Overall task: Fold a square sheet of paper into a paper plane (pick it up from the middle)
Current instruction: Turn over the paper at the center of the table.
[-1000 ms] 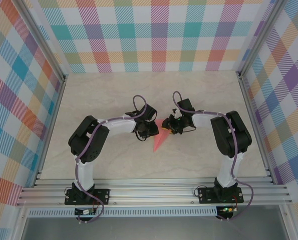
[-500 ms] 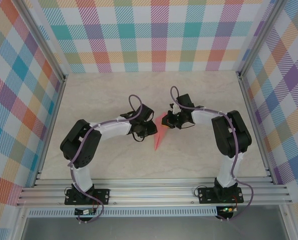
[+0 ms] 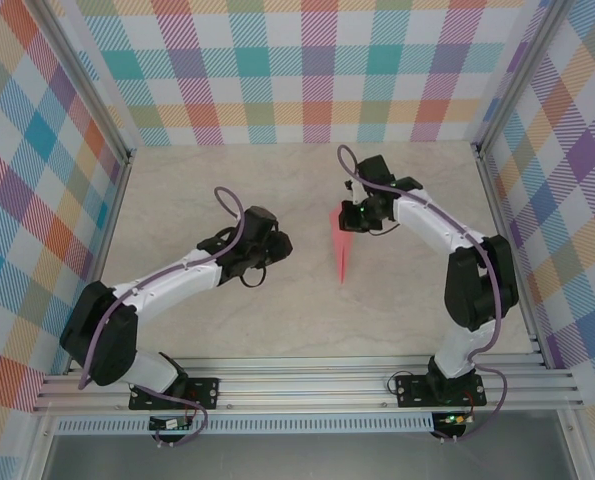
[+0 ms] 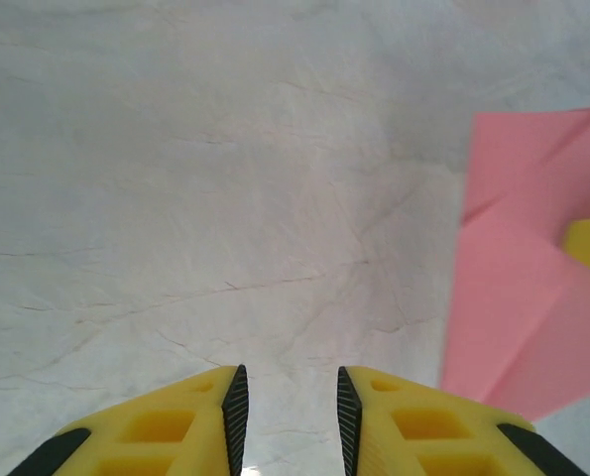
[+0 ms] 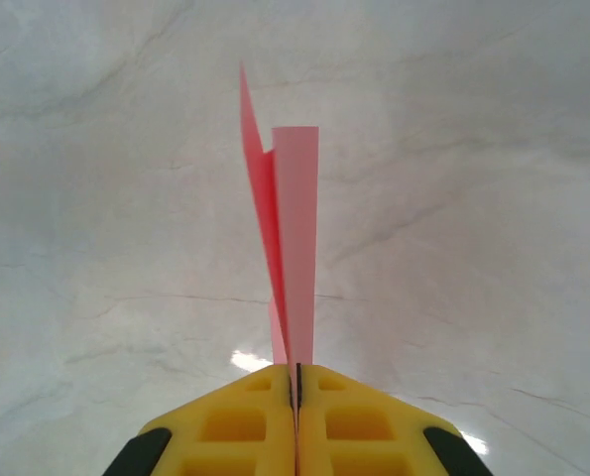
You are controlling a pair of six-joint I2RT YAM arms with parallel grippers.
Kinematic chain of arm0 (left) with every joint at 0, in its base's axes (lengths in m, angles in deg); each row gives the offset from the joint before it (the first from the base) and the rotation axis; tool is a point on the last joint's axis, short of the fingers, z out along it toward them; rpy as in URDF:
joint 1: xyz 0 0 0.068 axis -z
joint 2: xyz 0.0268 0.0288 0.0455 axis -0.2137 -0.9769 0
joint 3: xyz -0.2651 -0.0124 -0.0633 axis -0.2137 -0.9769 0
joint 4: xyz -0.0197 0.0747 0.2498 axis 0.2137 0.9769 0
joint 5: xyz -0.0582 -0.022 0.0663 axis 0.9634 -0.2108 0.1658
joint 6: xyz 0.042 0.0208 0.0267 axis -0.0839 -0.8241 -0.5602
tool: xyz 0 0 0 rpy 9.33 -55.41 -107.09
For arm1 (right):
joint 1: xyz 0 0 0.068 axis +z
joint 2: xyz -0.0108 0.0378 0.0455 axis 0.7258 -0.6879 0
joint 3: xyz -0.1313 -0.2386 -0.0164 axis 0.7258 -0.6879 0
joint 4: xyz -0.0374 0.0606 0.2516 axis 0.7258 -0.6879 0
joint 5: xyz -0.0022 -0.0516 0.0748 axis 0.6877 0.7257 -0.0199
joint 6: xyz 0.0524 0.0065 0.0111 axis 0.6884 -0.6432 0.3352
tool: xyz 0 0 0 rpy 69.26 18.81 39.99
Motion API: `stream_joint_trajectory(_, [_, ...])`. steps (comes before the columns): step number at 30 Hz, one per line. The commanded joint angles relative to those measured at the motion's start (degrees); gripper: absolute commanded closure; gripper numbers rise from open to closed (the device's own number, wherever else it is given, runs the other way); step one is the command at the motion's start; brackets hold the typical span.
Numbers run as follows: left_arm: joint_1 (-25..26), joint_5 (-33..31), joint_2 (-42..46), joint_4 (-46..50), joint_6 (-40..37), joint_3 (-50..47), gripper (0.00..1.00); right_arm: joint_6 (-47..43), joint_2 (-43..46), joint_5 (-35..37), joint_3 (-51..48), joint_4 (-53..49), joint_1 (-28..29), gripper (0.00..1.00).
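Observation:
The square sheet of paper is folded into a narrow salmon-pink paper plane (image 3: 344,248), its point towards the near edge of the table. My right gripper (image 3: 357,216) is shut on the plane's far end. In the right wrist view the plane (image 5: 295,228) stands on edge, straight out from between the closed right gripper (image 5: 296,382). My left gripper (image 3: 274,246) sits to the left of the plane and apart from it. In the left wrist view the left gripper (image 4: 291,416) is open over bare table, with the plane (image 4: 518,297) at the right edge.
The pale marble-patterned tabletop (image 3: 227,310) is walled in by checked panels (image 3: 317,80) at the back and both sides. An aluminium rail (image 3: 307,385) runs along the near edge, where both arm bases stand.
The right gripper closed on the plane and carried it farther back and to the right. The left arm drew away to the left, and its jaws widened.

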Motion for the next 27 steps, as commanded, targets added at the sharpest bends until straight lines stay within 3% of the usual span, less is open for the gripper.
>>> stream_joint_trajectory(1, [-1.04,-3.86,2.12,0.02,1.73,-2.01,0.68,-4.45,1.10,11.33,2.82,-10.21,0.46,0.94])
stream_joint_trajectory(13, [-1.70,-2.67,1.66,-2.18,3.50,-4.10,0.62,-4.32,1.04,21.54,4.14,-13.05,3.93,0.94])
stream_joint_trajectory(18, [-2.11,-3.07,2.15,-3.40,5.19,-5.70,0.56,-4.67,-1.97,28.38,5.25,-14.70,7.02,0.95])
stream_joint_trajectory(27, [-2.56,-3.27,3.06,-3.83,6.08,-6.89,0.54,-2.00,-8.66,35.36,8.94,-19.36,10.69,0.95])
